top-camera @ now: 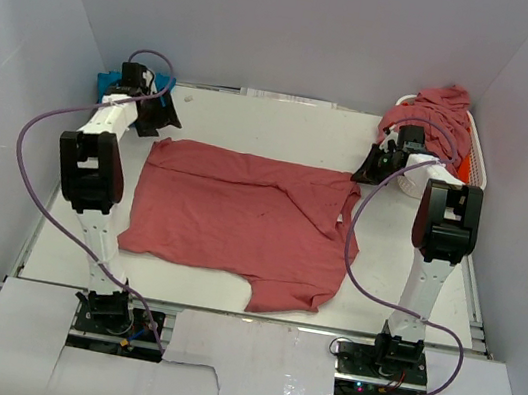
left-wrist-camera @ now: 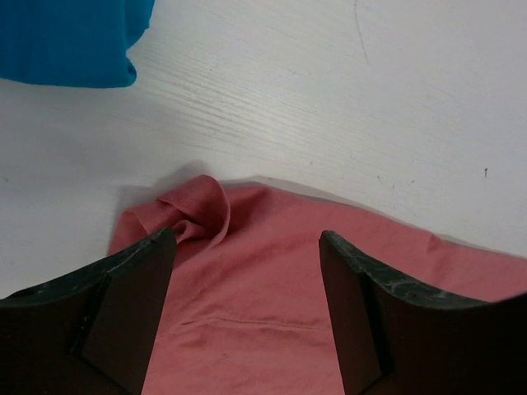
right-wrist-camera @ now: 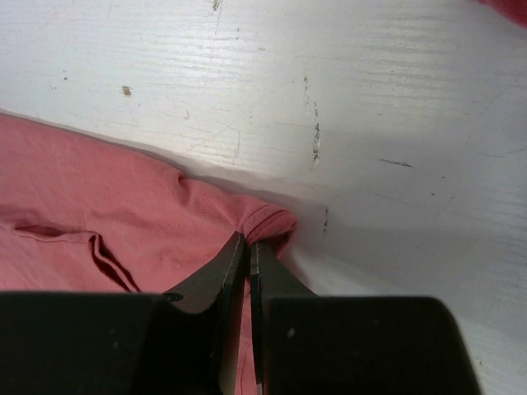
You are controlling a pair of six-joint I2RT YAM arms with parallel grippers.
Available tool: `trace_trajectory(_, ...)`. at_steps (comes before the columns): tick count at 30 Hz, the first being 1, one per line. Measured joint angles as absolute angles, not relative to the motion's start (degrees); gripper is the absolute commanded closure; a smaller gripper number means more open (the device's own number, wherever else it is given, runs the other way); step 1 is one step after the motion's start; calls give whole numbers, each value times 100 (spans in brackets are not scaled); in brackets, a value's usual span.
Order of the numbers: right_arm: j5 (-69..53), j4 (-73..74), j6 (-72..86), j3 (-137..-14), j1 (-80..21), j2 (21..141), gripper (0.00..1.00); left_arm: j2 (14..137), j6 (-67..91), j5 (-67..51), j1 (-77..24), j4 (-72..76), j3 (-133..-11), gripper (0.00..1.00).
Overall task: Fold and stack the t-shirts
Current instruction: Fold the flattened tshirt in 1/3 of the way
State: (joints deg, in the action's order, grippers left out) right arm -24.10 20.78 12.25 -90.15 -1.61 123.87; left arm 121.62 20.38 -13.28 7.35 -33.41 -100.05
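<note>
Rose-red t-shirt (top-camera: 240, 219) lies spread flat in the middle of the counter (top-camera: 257, 120), one sleeve trailing toward the near edge. We note the left fingers (left-wrist-camera: 132, 304) standing well apart, straddling the shirt's far left corner, where the cloth curls over. Right fingers (right-wrist-camera: 210, 280) are pressed together, clamped on the hem at the far right corner. Turquoise t-shirt (top-camera: 109, 80) sits in the counter's far left corner. White basket (top-camera: 477, 157), far right corner, holds a rose-red heap (top-camera: 440, 105) and a sliver of orange (top-camera: 464, 168).

shirt (top-camera: 240, 219): soft matt rose-red cloth, creased
table (left-wrist-camera: 329, 99): white, matt, fine-grained, scuffed
gripper fingers (left-wrist-camera: 123, 313): dark, hard, dull
basket (top-camera: 478, 162), at 2 o'clock: white plastic
</note>
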Motion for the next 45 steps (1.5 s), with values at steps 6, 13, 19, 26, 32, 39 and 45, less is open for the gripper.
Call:
trace_trajectory(6,-2412,2075,1225,-9015,-161,12385,92,12328,1865,-1028,519,-3468,-10154,20)
trace_trajectory(13,-2414,2073,1225,-9015,-161,12385,92,12547,1796,-633,427,-3647,-10250,27)
trace_trajectory(19,-2416,2073,1223,-9015,-158,12385,92,12549,1787,-480,438,-3701,-10322,44)
trace_trajectory(26,-2418,2073,1223,-9015,-156,12385,92,12551,1774,-449,438,-3710,-10326,44)
trace_trajectory(32,-2418,2073,1223,-9013,-156,12385,92,12634,1756,-427,438,-3717,-10326,52)
trace_trajectory(39,-2421,2058,1223,-9011,-156,12385,92,12825,1732,-360,438,-3734,-10326,65)
trace_trajectory(45,-2421,2056,1223,-9011,-156,12385,92,12870,1719,-301,443,-3732,-10326,77)
